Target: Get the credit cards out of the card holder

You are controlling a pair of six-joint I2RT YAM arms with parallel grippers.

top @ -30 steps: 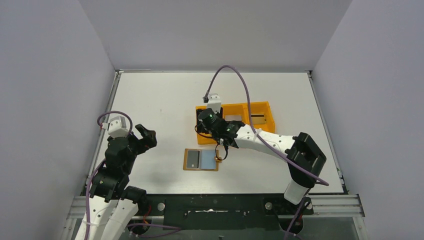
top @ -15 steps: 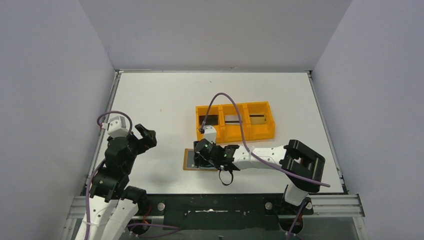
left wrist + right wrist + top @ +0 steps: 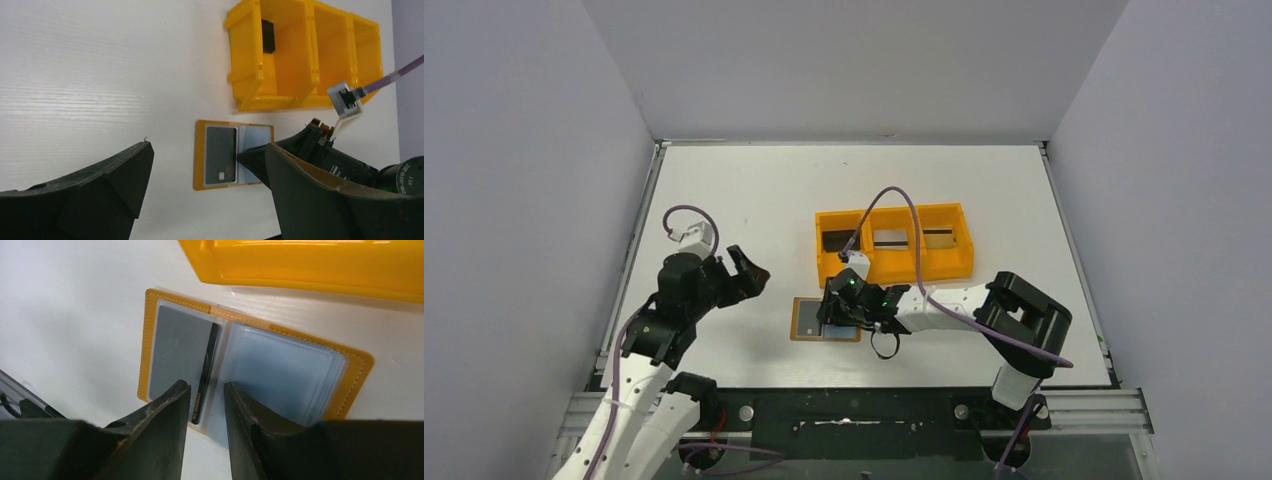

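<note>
Hovering over dark card (image 3: 205,370) in open card holder (image 3: 357,366), R jaws narrowly apart (wrist cam only), L jaws wide, empty.

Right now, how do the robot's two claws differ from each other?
The left gripper has its jaws spread wide; the right gripper has its jaws close together with only a small gap. The left gripper hangs over bare table, apart from the card holder. The right gripper sits just above the open card holder, its fingertips on either side of the grey card's dark edge. Both are black two-finger claws, and neither plainly holds anything.
</note>
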